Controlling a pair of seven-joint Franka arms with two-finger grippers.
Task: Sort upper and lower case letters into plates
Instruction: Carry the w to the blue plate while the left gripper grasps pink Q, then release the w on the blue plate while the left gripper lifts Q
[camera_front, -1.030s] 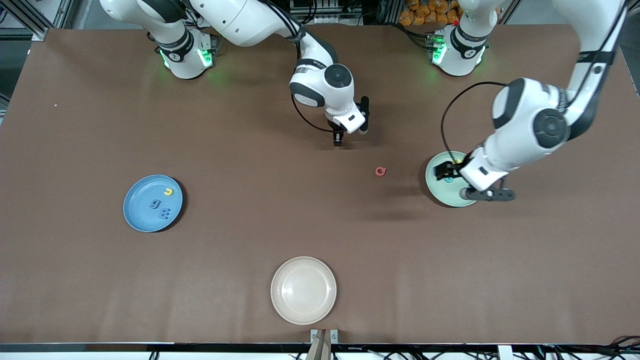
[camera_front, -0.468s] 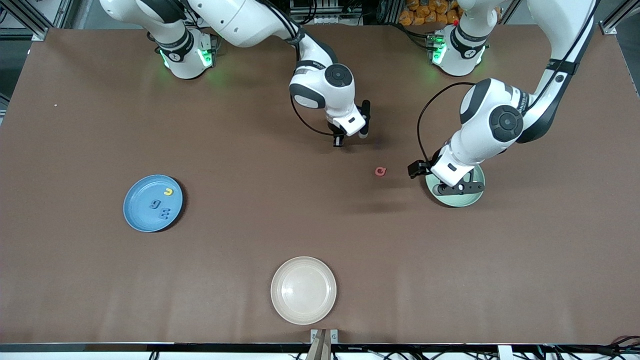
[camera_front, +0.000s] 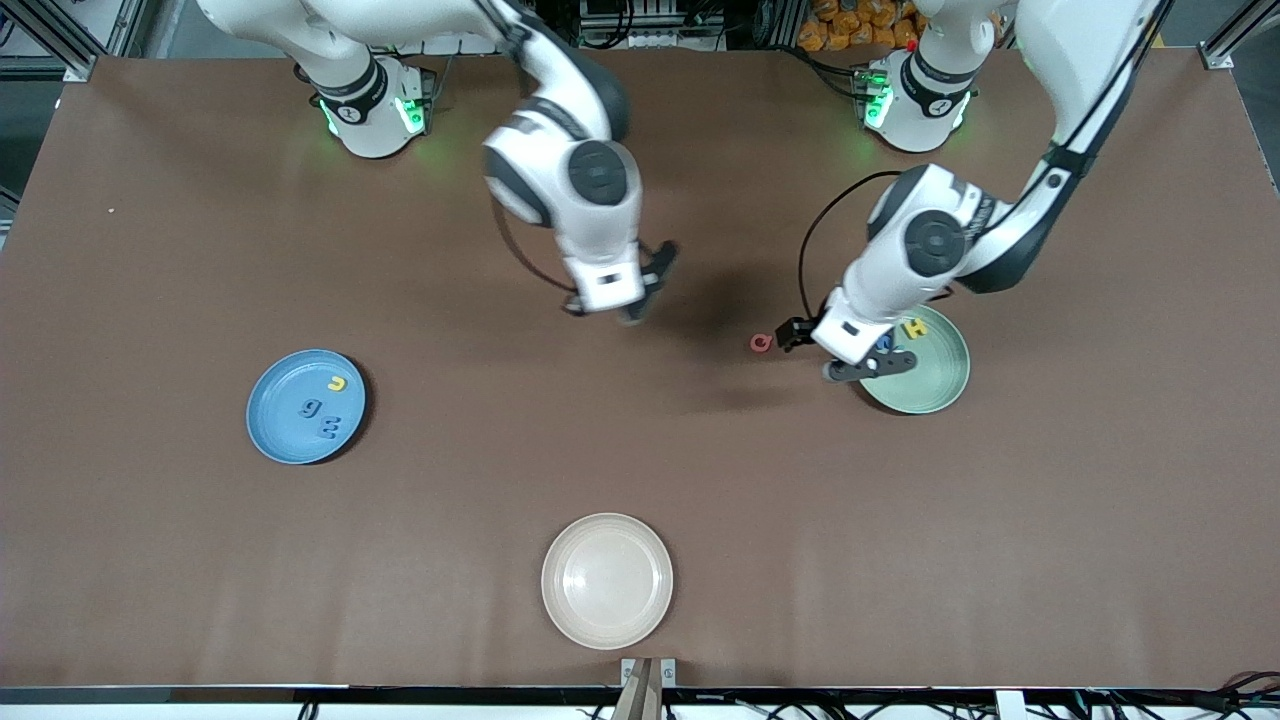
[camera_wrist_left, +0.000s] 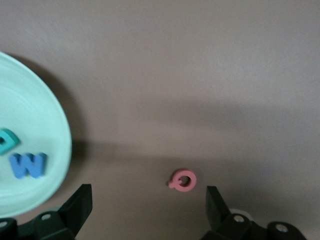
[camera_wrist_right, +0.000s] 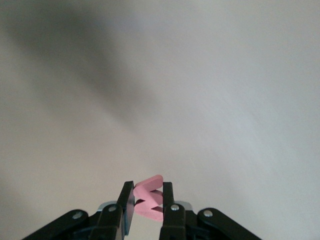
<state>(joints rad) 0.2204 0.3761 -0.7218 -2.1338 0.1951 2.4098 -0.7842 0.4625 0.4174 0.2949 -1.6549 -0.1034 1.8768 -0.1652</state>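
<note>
My left gripper (camera_front: 792, 335) is open, low over the table beside the mint green plate (camera_front: 940, 385). A small red letter Q (camera_front: 761, 343) lies on the table just ahead of it. In the left wrist view the Q (camera_wrist_left: 183, 180) sits between the open fingers (camera_wrist_left: 80, 202), closer to one. The mint plate (camera_wrist_left: 35, 120) holds a blue W (camera_wrist_left: 28, 165), a teal letter (camera_wrist_left: 7, 141) and a yellow H (camera_front: 913, 328). My right gripper (camera_front: 577, 308) is shut on a pink zigzag letter (camera_wrist_right: 150, 199) over bare table. The blue plate (camera_front: 275, 435) holds a yellow letter (camera_front: 338, 383) and two blue letters (camera_front: 318, 417).
A cream-white plate (camera_front: 607, 580) sits near the front edge, mid-table. Both arm bases stand along the edge farthest from the front camera.
My left gripper has moved off the mint plate to the red Q, uncovering the plate's letters. My right arm has swung toward the blue plate's end with the pink letter.
</note>
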